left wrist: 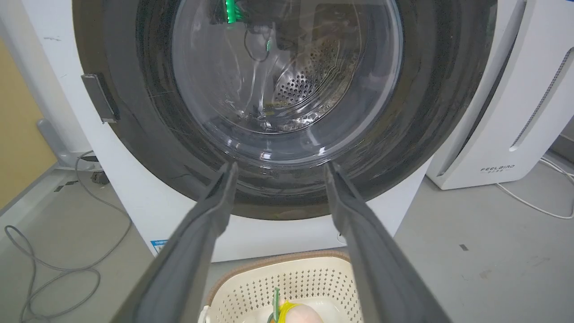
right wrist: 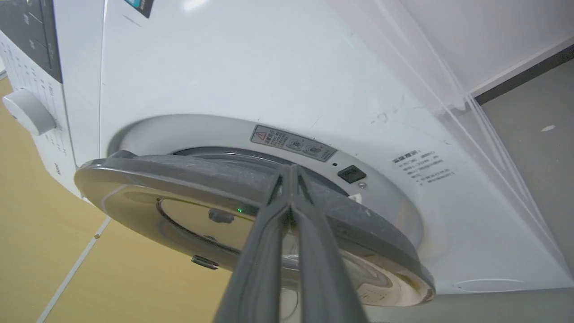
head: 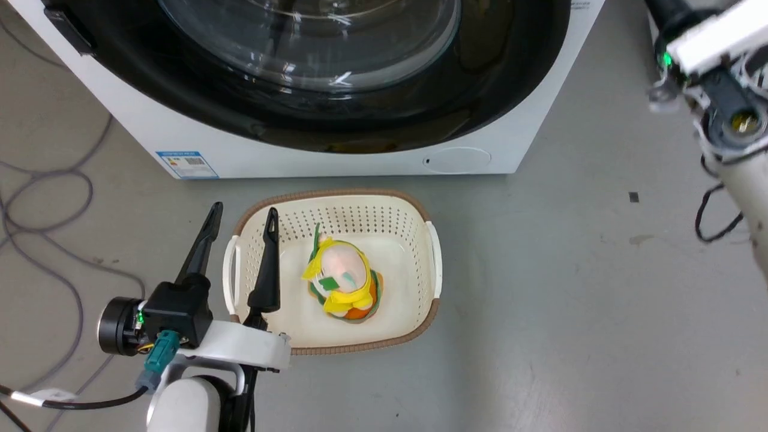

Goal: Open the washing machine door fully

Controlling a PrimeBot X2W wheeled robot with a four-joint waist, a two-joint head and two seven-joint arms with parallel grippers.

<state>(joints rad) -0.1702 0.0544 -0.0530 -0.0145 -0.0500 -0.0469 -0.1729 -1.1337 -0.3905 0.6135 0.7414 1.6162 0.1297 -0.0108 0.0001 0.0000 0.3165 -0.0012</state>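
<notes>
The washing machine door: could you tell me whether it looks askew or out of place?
Yes: the washing machine door is slightly ajar, its rim standing off the white front, with the right gripper shut at its edge.

The head view looks steeply down on the floor (head: pixel 570 300) and the lower front of the washing machine (head: pixel 360 159). The low left wrist view faces the washing machine door (left wrist: pixel 148 134) squarely, sharing the laundry basket (head: pixel 336 195). The right wrist view hugs the door's rim

One washing machine (head: pixel 180 138), one door (left wrist: pixel 134 134), one basket (head: pixel 372 219), one bright bundle (head: pixel 342 282), one white appliance (left wrist: pixel 515 112) — two grippers: left gripper (head: pixel 244 210), right gripper (right wrist: pixel 291 169).
</notes>
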